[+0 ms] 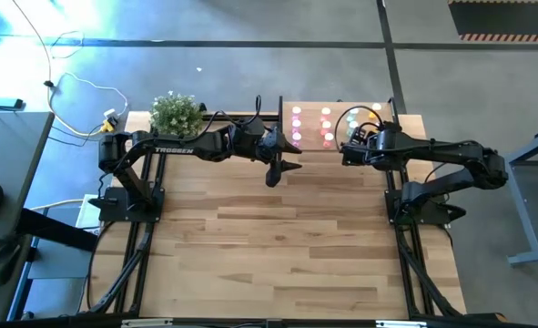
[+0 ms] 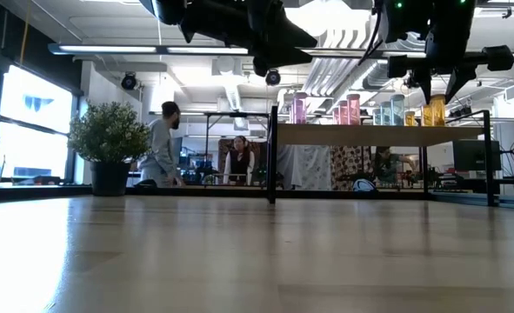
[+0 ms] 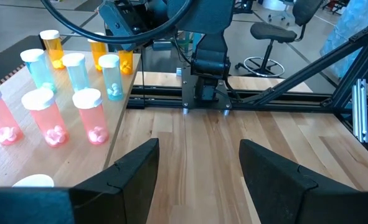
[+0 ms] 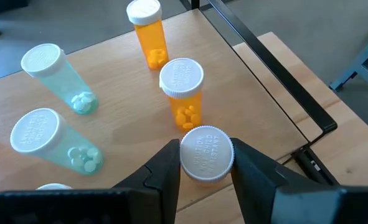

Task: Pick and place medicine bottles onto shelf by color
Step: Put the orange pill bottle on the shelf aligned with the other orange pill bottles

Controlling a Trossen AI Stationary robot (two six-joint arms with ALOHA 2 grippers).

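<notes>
The shelf (image 1: 307,137) stands at the table's far edge and bears several white-capped bottles in rows. They are pink (image 3: 91,117), pale green (image 4: 58,78) and orange (image 4: 185,93). My right gripper (image 4: 207,163) is over the shelf's right part, shut on another orange bottle (image 2: 437,111). That bottle's foot looks to be on the shelf board (image 2: 370,135). My left gripper (image 3: 198,152) is open and empty. It hangs above the tabletop just off the shelf's near left corner (image 1: 285,171). My right gripper pinches the orange bottle's white cap (image 4: 207,154) between its two fingers, one on each side of the cap's rim. The fingers come from above, pointing down. The bottle stands upright under them, and the cap hides its body in the wrist view.
A potted plant (image 1: 175,114) stands at the table's far left. The shelf's black frame post (image 2: 272,152) stands at its left end. The wide plank tabletop (image 1: 278,246) lies in front of the shelf. People (image 2: 163,148) move in the room beyond.
</notes>
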